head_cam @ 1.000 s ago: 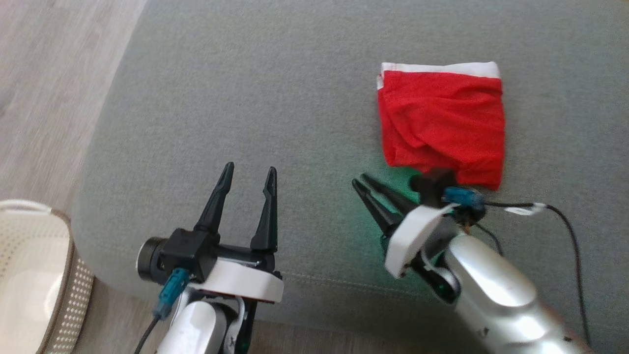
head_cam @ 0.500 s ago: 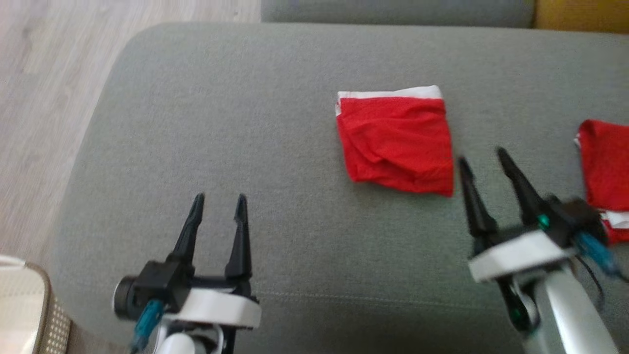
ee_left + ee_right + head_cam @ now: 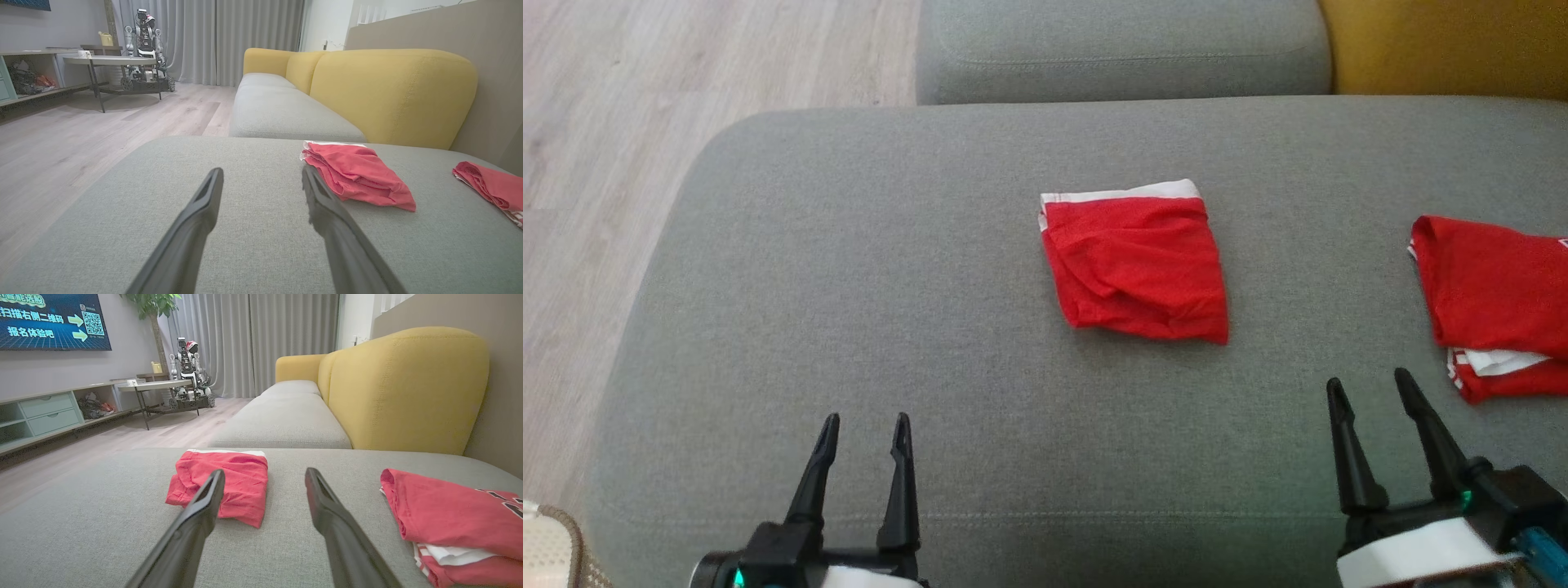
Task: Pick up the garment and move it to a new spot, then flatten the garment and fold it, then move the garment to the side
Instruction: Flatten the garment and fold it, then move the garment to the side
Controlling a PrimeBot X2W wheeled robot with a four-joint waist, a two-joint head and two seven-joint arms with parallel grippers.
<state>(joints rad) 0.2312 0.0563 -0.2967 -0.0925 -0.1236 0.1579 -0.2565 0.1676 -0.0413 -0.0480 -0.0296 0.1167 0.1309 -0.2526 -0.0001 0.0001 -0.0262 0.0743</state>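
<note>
Right end effector (image 3: 1366,378) now off garment (image 3: 1135,269)

The right claw (image 3: 264,473) points its two dark fingers, spread wide and empty, over a grey sofa seat (image 3: 102,522). Just ahead lies a folded red garment (image 3: 233,486), white band at its far edge. A second red pile (image 3: 441,514) sits well apart to the right, below a yellow backrest (image 3: 404,388). Across the wooden floor (image 3: 163,435), another robot (image 3: 188,363) stands by a table (image 3: 157,386).
</note>
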